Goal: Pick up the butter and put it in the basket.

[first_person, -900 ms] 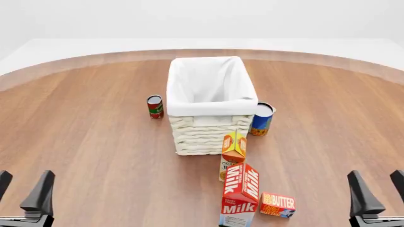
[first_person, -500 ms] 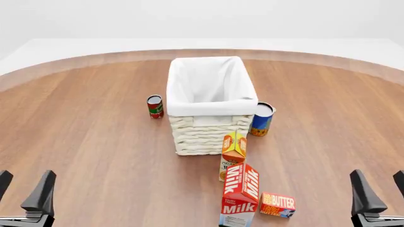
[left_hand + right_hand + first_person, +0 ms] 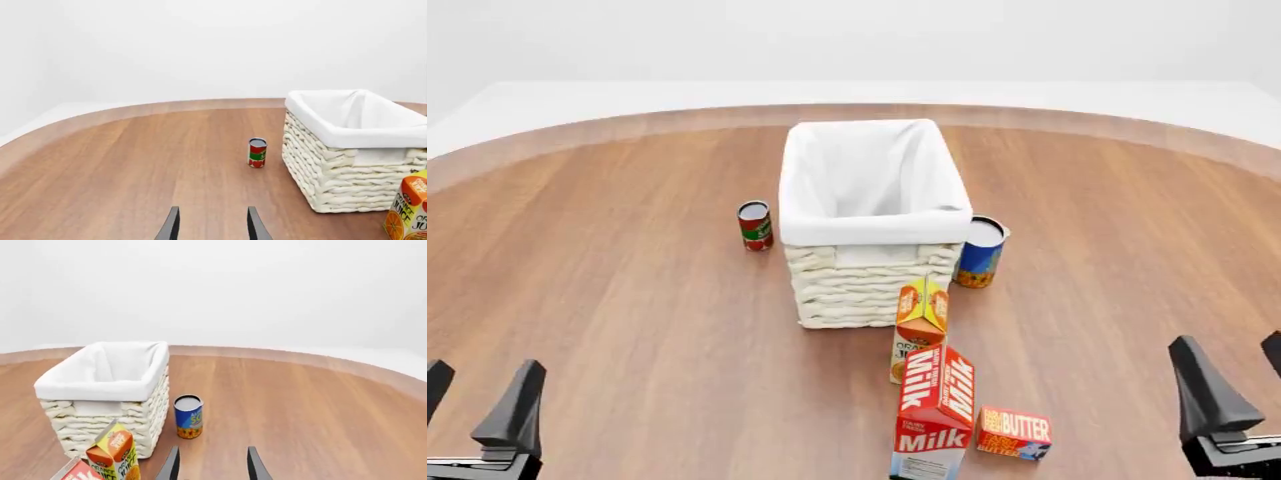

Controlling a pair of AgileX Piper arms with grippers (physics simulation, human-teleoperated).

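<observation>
The small flat red-orange butter box with white lettering (image 3: 1014, 433) lies flat on the brown wooden worktop (image 3: 627, 300), just beside the base of the taller red milk carton (image 3: 936, 415) on the side toward the right arm. Its long axis runs roughly crosswise to the reach of the arms, blue end pointing toward the right pincer (image 3: 1233, 400). That pincer hangs open and empty, to the butter's right and well apart from it. The left pincer (image 3: 478, 410) is also open and empty, far across the worktop, with the milk carton between it and the butter. The right arm is clearly the nearer and has the unblocked approach: the butter lies inward of it. Beyond the milk stands an orange-yellow juice carton (image 3: 920, 314), touching or nearly touching the large cream-white woven wicker basket with white cloth liner (image 3: 861, 285), which lies forward and inward of the right pincer.
</observation>
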